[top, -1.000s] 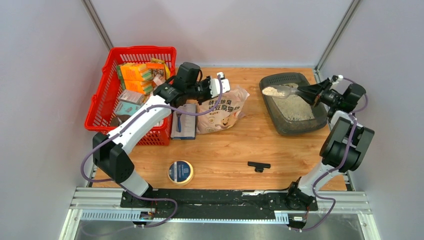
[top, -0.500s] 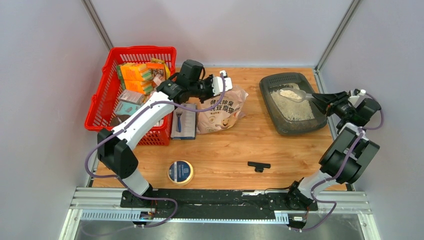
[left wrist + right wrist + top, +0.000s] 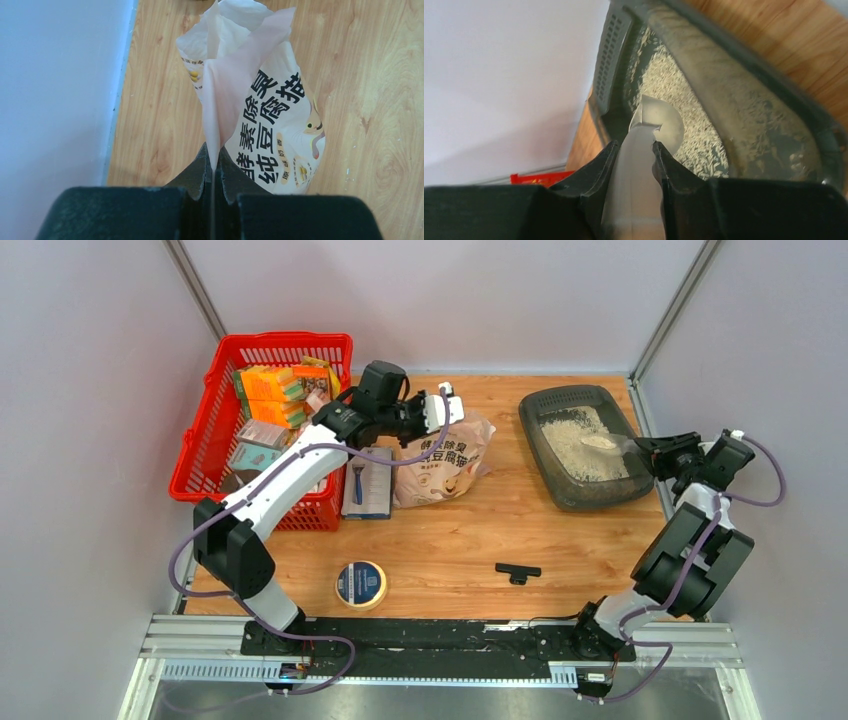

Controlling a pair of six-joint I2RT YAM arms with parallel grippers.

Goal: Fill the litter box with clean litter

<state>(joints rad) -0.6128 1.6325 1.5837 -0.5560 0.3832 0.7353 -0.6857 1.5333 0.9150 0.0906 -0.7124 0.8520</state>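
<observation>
Two arms work one wooden table [image 3: 500, 530] walled in pale grey, with a metal rail at its near edge. On it stand one litter box [image 3: 533, 435], one pink bag [image 3: 445, 465], one red basket [image 3: 205, 445] of packets, one blue pack [image 3: 368, 482], one tape roll [image 3: 361, 583] and one black T-shaped piece [image 3: 517, 572]. The box sits at the far right, with litter [image 3: 575, 445] spread over part of its floor. The left gripper [image 3: 212, 170] is pressed together, pinching the bag's top edge. The right gripper [image 3: 633, 150] stands partly spread – clamped on the handle of one pale scoop [image 3: 659, 120], whose bowl hangs over the litter inside the box.
</observation>
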